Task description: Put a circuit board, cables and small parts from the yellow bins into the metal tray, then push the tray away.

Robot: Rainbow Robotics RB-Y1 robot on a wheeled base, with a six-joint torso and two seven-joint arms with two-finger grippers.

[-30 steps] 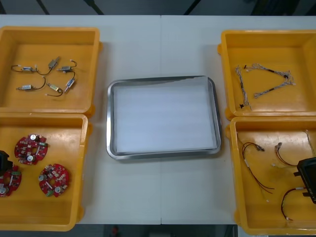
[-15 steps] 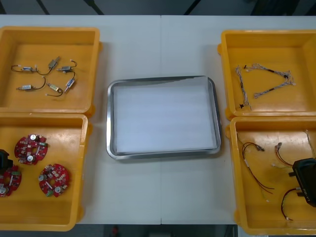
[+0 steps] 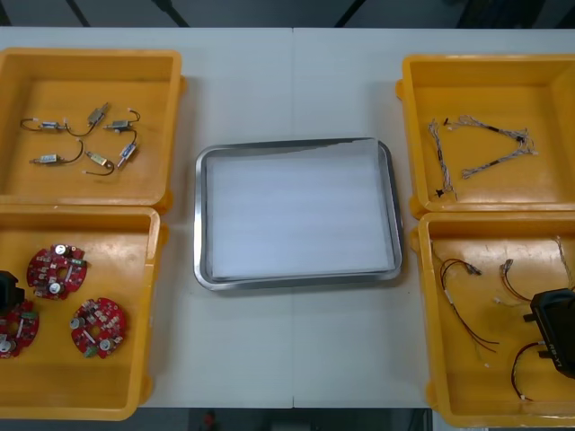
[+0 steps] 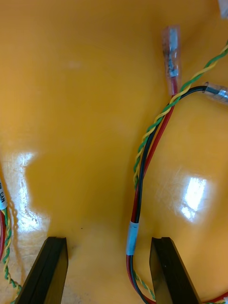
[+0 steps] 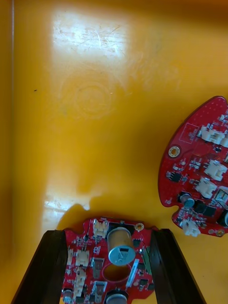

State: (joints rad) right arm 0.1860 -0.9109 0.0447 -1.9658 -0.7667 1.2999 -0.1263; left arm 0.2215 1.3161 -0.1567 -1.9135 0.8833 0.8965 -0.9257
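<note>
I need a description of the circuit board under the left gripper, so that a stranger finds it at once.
Start at the near yellow bin on the robot's left, which holds three round red boards. The circuit board meant lies closest to the bin's outer left wall. Unlike its two neighbours, it sits between the open black fingers of the left gripper.

Worktop (image 3: 269,359): light, matte, one seam (image 3: 293,90) running front to back near centre; dark floor (image 3: 269,11) beyond far edge.
</note>
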